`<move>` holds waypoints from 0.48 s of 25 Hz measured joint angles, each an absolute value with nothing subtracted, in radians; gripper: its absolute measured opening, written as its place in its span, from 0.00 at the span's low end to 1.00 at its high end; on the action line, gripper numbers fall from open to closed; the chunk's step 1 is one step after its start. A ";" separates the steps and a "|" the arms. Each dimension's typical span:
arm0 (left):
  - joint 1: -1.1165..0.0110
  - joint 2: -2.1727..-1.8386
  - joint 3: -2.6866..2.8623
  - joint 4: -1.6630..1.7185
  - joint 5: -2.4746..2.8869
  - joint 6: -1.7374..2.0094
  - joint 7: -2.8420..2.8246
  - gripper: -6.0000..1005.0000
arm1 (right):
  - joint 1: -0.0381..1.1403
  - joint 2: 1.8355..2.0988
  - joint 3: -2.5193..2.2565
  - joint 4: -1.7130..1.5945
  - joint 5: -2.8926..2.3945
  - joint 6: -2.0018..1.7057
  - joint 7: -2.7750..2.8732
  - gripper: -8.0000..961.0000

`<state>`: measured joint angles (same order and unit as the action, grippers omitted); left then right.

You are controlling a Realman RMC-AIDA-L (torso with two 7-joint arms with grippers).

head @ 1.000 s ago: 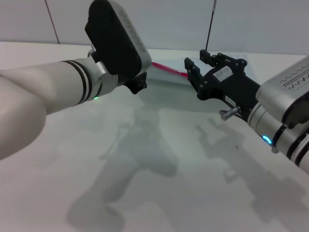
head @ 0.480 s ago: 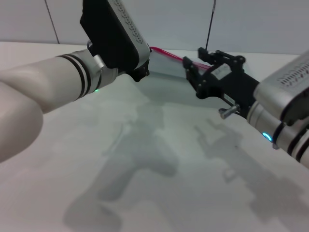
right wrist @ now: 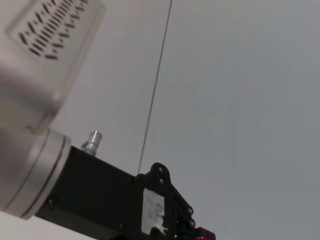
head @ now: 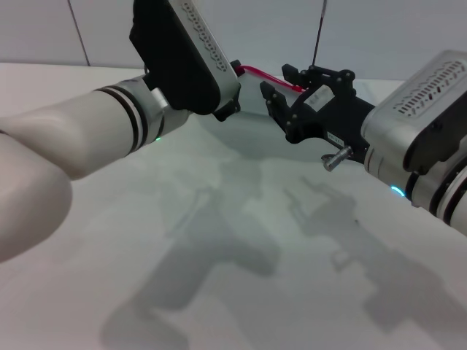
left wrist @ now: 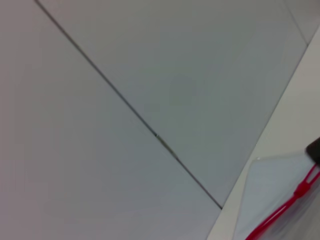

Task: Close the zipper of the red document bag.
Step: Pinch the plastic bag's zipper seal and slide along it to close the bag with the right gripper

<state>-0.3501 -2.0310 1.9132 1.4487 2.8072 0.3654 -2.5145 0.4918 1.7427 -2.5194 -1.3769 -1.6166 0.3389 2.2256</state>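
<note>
The red document bag (head: 246, 100) is a translucent pale pouch at the far middle of the white table (head: 241, 255), between my two arms. A thin red cord loop, held up by my left gripper, shows above the bag and runs toward my right gripper (head: 279, 82). That gripper's black fingers stand apart, with the cord reaching into the gap. My left gripper (head: 228, 108) is at the bag's left end, its fingers hidden behind its black body. In the left wrist view a corner of the bag (left wrist: 270, 185) and the red cord appear against the table. I cannot make out the slider.
A grey panelled wall (head: 379, 29) stands right behind the table's far edge. Both forearms reach across the table from the near corners, and their shadows fall on its middle.
The red cord has risen toward the wall. My right gripper has shifted left and farther away, and the left gripper has moved a little right and up.
</note>
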 joint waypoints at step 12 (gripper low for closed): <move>-0.343 -2.030 1.928 1.468 2.807 0.365 -2.513 0.04 | 0.514 1.797 -2.491 -1.245 -1.617 0.328 2.204 0.38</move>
